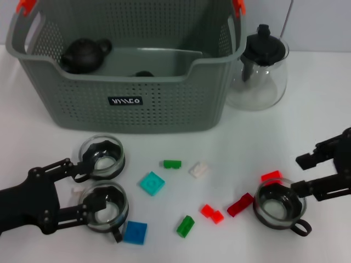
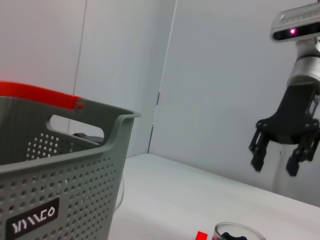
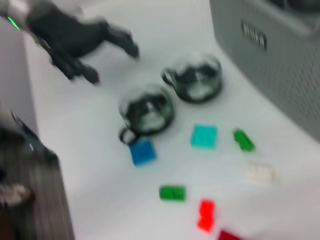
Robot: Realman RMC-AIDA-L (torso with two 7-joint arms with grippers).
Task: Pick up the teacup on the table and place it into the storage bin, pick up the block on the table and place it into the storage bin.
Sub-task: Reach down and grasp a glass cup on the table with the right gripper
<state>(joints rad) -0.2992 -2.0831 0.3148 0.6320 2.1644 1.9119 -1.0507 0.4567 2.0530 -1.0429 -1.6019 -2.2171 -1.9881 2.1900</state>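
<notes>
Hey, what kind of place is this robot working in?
Probably a lab or test bench: a plain white table against bare walls, set with a grey storage bin, glass teacups and scattered toy blocks.

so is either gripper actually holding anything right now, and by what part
Nothing is held. The left gripper is open beside two teacups, and the right gripper is open above the teacup on the right; neither is closed on a cup.

The white table carries the grey basket at the back, a glass teapot beside it, three glass cups, and small scattered blocks in front.
</notes>
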